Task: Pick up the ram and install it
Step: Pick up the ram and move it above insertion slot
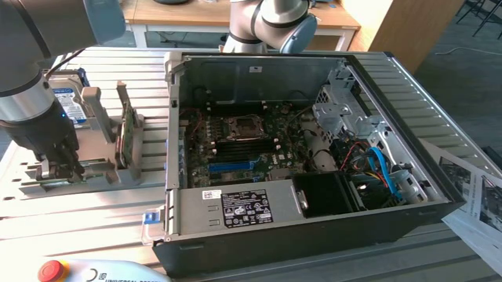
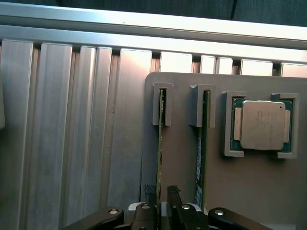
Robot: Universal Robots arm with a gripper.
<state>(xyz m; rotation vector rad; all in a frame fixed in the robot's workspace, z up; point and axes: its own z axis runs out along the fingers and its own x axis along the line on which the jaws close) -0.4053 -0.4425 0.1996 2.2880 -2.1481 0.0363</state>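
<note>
Ram (image 2: 160, 153) edge-on in grey holder (image 2: 182, 158), wrist view catches jaws apart, seemingly straddling it

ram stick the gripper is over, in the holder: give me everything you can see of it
The ram is seen edge-on, as a thin green board strip standing on its long edge in a slot of the grey holder. One end sits in a raised grey bracket. The other end runs between the open fingers of the gripper, which straddle it. Whether the pads touch it cannot be told. A second stick stands parallel in the next slot, apart from it.
</note>
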